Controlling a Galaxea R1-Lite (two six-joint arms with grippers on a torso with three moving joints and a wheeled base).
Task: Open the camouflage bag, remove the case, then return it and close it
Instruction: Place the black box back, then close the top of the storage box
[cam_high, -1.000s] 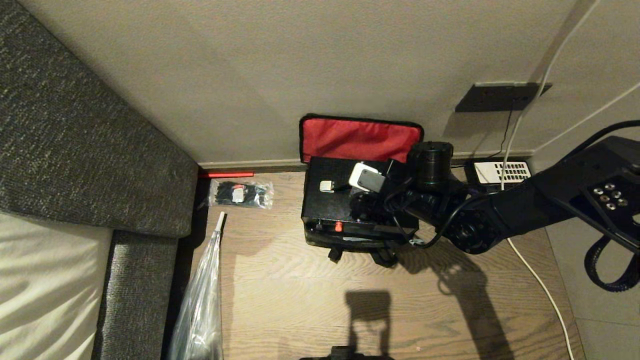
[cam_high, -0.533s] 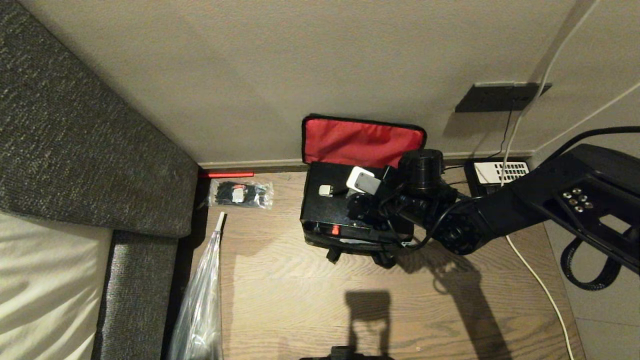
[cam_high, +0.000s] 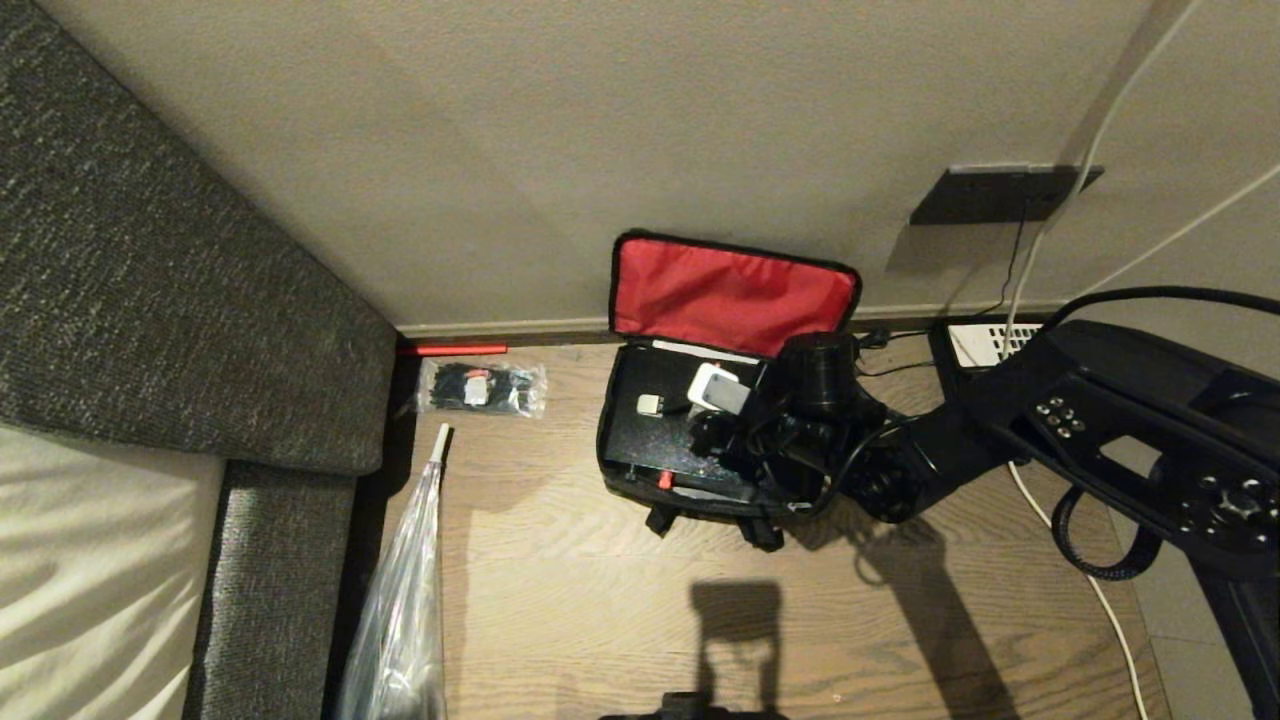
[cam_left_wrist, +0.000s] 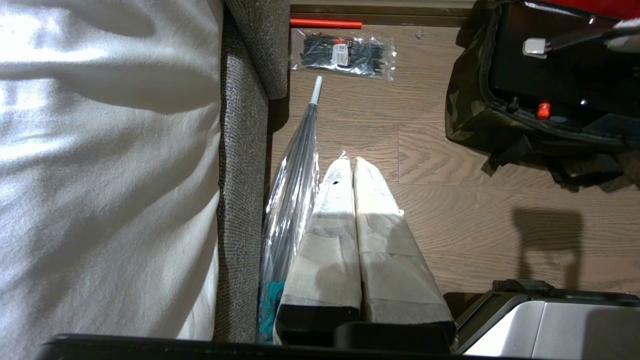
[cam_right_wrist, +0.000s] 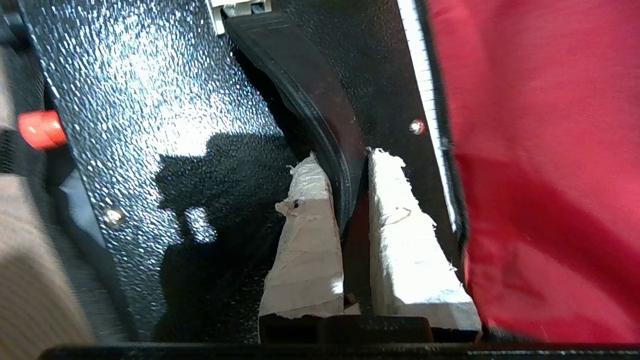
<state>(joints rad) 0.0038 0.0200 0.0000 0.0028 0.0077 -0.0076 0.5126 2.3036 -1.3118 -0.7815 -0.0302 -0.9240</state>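
The left tool (cam_left_wrist: 354, 165), fingers together, hung over the floor (cam_left_wrist: 450, 200) beside a clear plastic bag (cam_left_wrist: 292, 190), the camouflage bag (cam_left_wrist: 465, 115) well apart.

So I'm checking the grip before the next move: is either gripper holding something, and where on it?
The right gripper is shut on the case by its black handle strap. The left gripper holds nothing.

The case (cam_right_wrist: 165, 130) has a glossy, pebbled black finish with metal screws; the bag (cam_left_wrist: 467, 107) is matt camouflage cloth with a smooth red fabric lid (cam_high: 733, 295). Frayed pale tape wraps the right gripper (cam_right_wrist: 350, 165) fingers. The floor (cam_high: 600, 600) is grained wood
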